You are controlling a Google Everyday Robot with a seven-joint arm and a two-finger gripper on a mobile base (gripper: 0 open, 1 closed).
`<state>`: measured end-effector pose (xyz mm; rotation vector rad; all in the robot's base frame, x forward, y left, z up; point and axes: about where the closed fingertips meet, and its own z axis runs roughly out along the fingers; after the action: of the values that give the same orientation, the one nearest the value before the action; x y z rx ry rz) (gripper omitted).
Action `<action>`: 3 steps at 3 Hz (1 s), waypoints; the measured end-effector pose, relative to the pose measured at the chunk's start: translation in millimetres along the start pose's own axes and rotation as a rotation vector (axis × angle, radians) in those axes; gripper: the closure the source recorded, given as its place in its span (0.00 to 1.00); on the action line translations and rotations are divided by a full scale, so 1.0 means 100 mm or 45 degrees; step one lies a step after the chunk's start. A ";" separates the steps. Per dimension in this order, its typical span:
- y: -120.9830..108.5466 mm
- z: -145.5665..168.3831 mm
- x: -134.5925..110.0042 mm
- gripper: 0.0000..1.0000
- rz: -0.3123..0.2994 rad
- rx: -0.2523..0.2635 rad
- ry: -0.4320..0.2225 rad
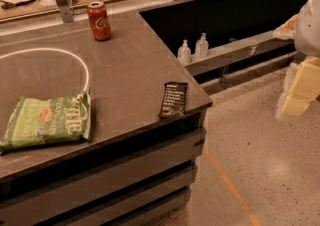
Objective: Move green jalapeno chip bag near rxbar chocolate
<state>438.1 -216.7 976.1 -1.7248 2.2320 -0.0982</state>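
Observation:
The green jalapeno chip bag (pixel 47 121) lies flat near the front left edge of the dark counter (pixel 135 65), its dark green end pointing right. The rxbar chocolate (pixel 173 99) is a small black bar with white text. It lies near the counter's front right corner, well to the right of the bag. My gripper (pixel 299 92) hangs at the far right edge of the view, above the floor. It is off the counter and far from both items, and it holds nothing that I can see.
A red soda can (pixel 99 20) stands upright at the back of the counter. A white curved line (pixel 75 60) is marked on the counter top left of centre. Two small clear bottles (pixel 193 49) sit on a lower ledge beyond the counter's right edge. An orange line runs across the floor (pixel 240 170).

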 end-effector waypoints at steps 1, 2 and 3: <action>0.00 0.00 0.00 0.00 0.000 0.000 0.000; 0.01 0.03 -0.12 0.00 -0.019 -0.014 0.001; 0.03 0.14 -0.47 0.00 -0.085 -0.058 -0.048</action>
<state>450.2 -169.5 971.5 -1.8100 2.1666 -0.0297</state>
